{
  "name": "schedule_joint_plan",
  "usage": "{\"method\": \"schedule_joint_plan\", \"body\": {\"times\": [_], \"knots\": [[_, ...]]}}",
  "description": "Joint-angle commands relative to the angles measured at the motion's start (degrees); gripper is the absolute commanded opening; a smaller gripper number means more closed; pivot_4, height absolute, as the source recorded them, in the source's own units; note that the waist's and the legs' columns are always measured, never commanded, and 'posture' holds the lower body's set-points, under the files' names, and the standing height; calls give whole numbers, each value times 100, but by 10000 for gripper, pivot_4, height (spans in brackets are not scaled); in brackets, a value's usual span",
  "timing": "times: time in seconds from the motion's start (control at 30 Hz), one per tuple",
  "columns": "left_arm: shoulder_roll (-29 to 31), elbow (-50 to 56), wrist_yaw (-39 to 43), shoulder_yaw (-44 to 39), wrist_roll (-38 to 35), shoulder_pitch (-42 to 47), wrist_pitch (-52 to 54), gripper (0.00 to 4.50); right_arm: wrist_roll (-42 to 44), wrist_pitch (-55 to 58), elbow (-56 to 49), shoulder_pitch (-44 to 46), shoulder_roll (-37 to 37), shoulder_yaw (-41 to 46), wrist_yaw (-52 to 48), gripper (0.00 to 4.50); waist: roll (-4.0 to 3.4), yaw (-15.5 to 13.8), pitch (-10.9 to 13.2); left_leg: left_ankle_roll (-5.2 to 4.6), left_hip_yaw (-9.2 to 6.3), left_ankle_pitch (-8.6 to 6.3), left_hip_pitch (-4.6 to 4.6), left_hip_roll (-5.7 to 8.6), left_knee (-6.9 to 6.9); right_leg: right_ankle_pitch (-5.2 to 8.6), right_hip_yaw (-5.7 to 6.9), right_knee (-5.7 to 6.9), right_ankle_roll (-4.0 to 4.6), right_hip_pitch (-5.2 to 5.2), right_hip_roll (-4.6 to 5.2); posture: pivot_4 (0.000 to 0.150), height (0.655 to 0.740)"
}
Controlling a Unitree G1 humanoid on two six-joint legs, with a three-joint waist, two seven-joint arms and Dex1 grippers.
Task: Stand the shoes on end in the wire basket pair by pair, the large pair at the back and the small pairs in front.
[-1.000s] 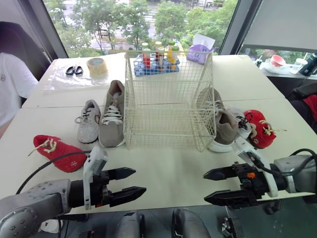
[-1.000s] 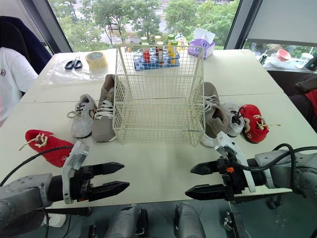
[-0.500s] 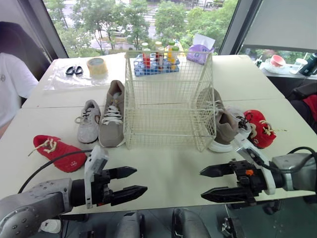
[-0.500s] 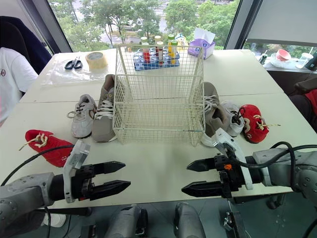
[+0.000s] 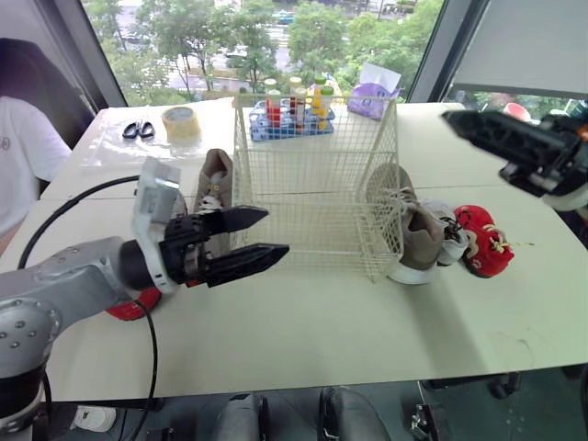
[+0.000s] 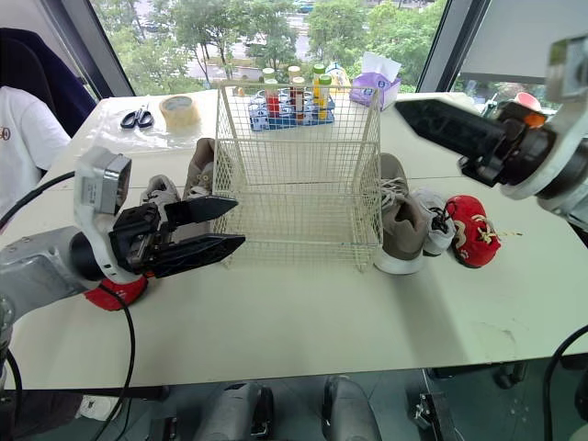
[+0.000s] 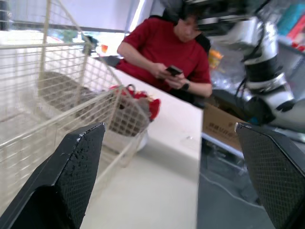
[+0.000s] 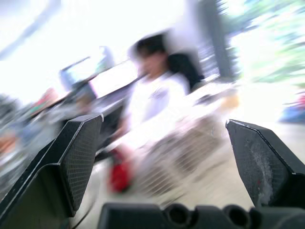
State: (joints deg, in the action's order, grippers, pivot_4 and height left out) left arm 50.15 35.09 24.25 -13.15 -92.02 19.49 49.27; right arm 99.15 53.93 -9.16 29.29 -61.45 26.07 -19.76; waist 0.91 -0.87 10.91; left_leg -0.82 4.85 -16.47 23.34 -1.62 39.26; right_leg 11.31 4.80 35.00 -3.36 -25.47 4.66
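Both my grippers are spread wide and hold nothing; the wire basket (image 5: 312, 184) stands empty in the middle of the table (image 5: 303, 322). I judge the large tan pair goes in first, at the back, and its two shoes are split. The left tan shoe (image 5: 213, 175) lies flat just beside the basket's 9 o'clock wall, its long axis running 12 to 6; it is at about 10 o'clock from my left gripper (image 5: 276, 231), which hangs above the table by the basket's near left corner, so that arm is plainly the nearer. The right tan shoe (image 5: 413, 230) rests against the 3 o'clock wall, at about 7 o'clock from my right gripper (image 5: 474, 142), which is raised high. A small grey shoe (image 6: 156, 191) sits at 9 o'clock of the left tan one, and a red shoe (image 6: 115, 289) pokes out under my left forearm; a white shoe (image 5: 447, 225) and another red shoe (image 5: 482, 239) crowd the right tan one at 3 o'clock. Scissors (image 5: 138, 130), a tape roll (image 5: 181, 122) and bottles (image 5: 285, 106) lie beyond, well apart; the basket wall itself is the likeliest snag.
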Motion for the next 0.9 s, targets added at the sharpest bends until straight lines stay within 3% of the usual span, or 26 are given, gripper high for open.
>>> {"method": "schedule_joint_plan", "body": {"times": [0.03, 0.17, 0.33, 0.47, 0.9], "knots": [[1, 279, -26, 149, -235, 0, 16, 44882, -1059, -614, -420, -583, 425, 464, 583, 45000, 0, 2, 0, 8, 1, 4, 1, 0, -1, 1, 0, -1, -3, -1, 1, 1500, 7400], [-26, 219, 262, 375, 191, -240, 88, 44882, -2766, -1486, -992, -1661, 1142, 778, 1118, 45000, -5, -30, 0, 14, 3, 7, -2, 5, -2, 3, 1, 3, -5, -2, 2, 1500, 7400], [-123, 142, 808, 740, 868, -544, 143, 44882, -4115, -1680, -2040, -2742, 1341, 134, 969, 45000, -15, -4, 0, 2, 1, 1, -14, 5, -2, 12, -2, 9, 14, 2, -3, 1500, 7400], [-291, 48, 1086, 973, 1430, -576, 51, 44882, -4623, -1919, -2193, -3116, 1927, 79, 1183, 45000, -18, 12, -3, 8, -1, 4, -26, -9, -2, 18, -3, 12, 18, 8, -19, 1500, 7400], [-406, 150, 1085, 885, 1427, -625, 140, 44882, -5623, -2144, -1696, -2932, 2832, -785, 767, 45000, -21, 16, -4, 6, -1, 4, -24, -8, -2, 10, -6, 12, 34, 5, -18, 1500, 7400]]}}
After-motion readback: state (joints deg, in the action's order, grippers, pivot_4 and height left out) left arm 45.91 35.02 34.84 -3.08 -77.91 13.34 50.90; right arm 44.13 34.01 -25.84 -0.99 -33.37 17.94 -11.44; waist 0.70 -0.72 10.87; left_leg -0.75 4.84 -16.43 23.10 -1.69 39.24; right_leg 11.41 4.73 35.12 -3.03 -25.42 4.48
